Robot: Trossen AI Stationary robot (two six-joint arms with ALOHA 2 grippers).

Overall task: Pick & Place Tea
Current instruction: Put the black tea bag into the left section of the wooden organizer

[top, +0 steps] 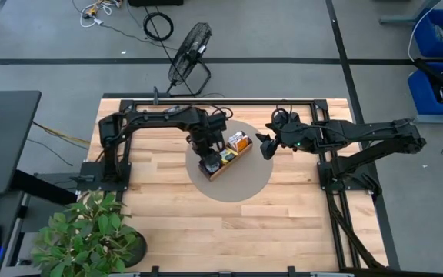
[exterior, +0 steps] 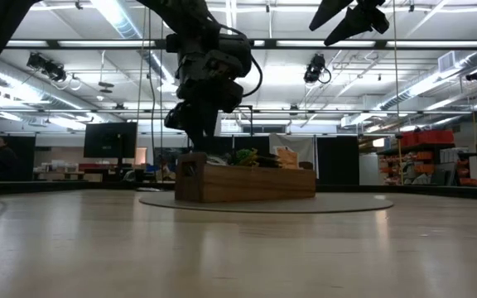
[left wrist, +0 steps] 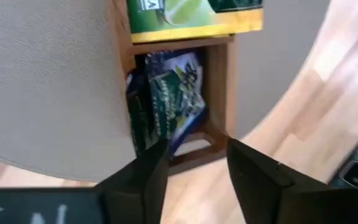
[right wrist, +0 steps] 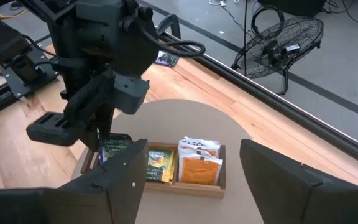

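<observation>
Directly above the tray's [top: 223, 159] end compartment — left pincer [top: 208, 161], pointing down.

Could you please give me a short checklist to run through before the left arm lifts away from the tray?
1. Left claw open: ok, its two fingers stand apart with nothing between them.
2. Dark navy tea packets inside the end compartment: ok, they sit within the wooden walls below the claw.
3. Tray on the round grey mat: ok.
4. Right claw out of the way: ok, open, beside the tray and raised above it.
5. Orange-and-white packets and green packets in their own compartments: ok.
6. Loose packets left on the table: cannot tell.
</observation>
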